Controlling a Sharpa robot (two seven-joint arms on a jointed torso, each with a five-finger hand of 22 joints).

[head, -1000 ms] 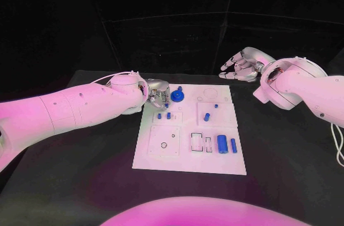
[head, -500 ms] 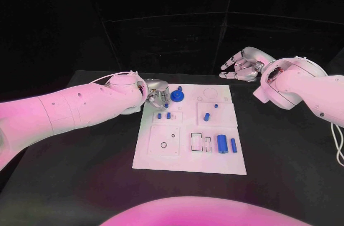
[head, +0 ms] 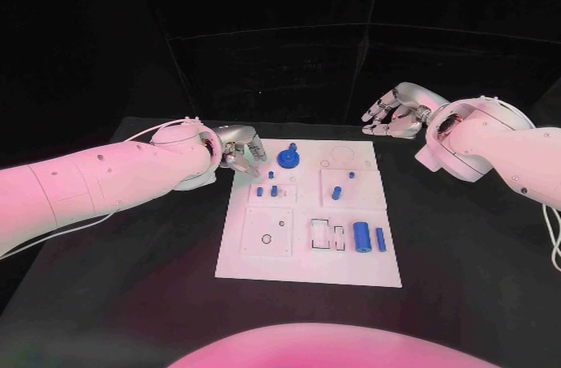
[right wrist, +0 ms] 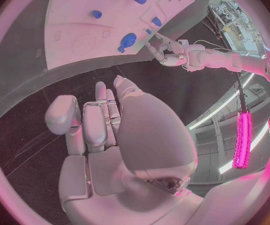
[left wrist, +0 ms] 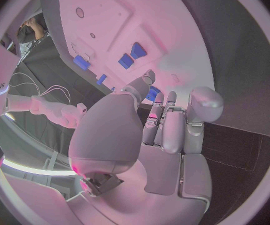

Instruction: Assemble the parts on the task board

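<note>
The black table (head: 140,287) carries the white task board (head: 306,263) at its middle, lengthwise away from the robot. The left arm (head: 94,181) reaches in low across the table toward the board's far left corner; the right arm (head: 497,145) is raised beyond the board's far right side.

The left hand (head: 240,151) sits at the board's far left edge, just beside the blue knob-shaped part (head: 290,155). Its fingers (left wrist: 172,130) are curled inward with nothing visible between them, and in the left wrist view they lie close together over the palm. The right hand (head: 396,113) hovers off the board past its far right corner; its fingers (right wrist: 91,125) are bent in toward the palm and hold nothing.

On the board, the largest blue piece is a cylinder (head: 362,236) lying near the right edge, with a slimmer blue rod (head: 380,238) just beside it. Farther up, a short blue peg (head: 336,193) rests in the right-hand panel, and a tiny one (head: 352,173) sits above it. Two small pegs (head: 267,191) stand side by side in the left panel, with another small one (head: 271,174) between them and the knob.
</note>
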